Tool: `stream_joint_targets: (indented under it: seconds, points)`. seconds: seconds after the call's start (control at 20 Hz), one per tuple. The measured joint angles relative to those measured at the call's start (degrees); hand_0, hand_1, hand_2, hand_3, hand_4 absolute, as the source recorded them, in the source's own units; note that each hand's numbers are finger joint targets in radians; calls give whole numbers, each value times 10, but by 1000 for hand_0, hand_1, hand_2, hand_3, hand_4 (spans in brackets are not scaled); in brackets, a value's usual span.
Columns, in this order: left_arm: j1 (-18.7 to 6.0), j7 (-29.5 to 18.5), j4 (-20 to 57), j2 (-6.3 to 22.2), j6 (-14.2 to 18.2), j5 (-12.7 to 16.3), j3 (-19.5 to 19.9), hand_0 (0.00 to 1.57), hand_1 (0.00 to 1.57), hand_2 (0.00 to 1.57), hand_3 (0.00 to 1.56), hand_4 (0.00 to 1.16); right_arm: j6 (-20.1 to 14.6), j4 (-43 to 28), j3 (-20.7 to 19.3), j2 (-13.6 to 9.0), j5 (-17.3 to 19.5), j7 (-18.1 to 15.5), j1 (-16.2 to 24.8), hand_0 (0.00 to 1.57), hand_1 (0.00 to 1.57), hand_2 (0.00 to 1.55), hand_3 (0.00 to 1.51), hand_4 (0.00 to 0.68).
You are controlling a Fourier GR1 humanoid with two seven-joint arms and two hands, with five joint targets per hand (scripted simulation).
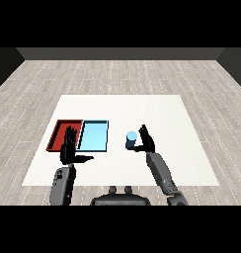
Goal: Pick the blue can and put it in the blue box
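1. The blue can stands upright on the white table, just right of the frame's centre, its long axis vertical and its pale round top facing up.
2. The right robot hand sits immediately to the can's right, fingers pointing up and only partly curled, thumb reaching toward the can's lower side. It looks to be touching or almost touching the can. I judge it open and closing in, not yet wrapped round the can, though contact is hard to tell from this angle.
3. The left robot hand is at the left of the frame, fingers straight and upright, thumb stuck out to the right. It holds nothing, and it overlaps the near edge of the red tray in the view.
4. The blue tray lies just left of the can, touching the red tray's right side, with a strip of bare table between tray and can.
5. The relation that matters: the can lies directly left of the right robot hand, which is far nearer than the left one, and the blue tray lies further left along the same line. So the likely course is to close round the can, lift it and carry it left over the tray.
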Motion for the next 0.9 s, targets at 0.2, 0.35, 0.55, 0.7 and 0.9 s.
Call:
stream_joint_targets:
  seconds: [0.2,0.35,0.55,0.7,0.9]
  points:
    - [-2,-7,5,-3,2,-3,-1,0,0,0,0,0,-21,20,27,0,-21,-9,-20,0,0,0,0,0]
    - [2,-5,0,-2,4,-4,0,0,0,0,0,0,-28,28,42,1,-33,-13,-28,0,0,0,0,0]
    - [7,3,-11,-1,4,-1,-1,0,0,0,0,0,-29,66,49,1,-56,-27,-58,0,0,0,0,0]
    - [4,3,-5,1,4,1,4,0,0,0,0,0,-29,104,53,1,-69,-37,-85,0,0,0,0,0]
    - [9,12,-23,-3,9,-3,-5,0,0,0,0,0,-23,125,55,0,-69,-42,-97,0,0,0,0,0]
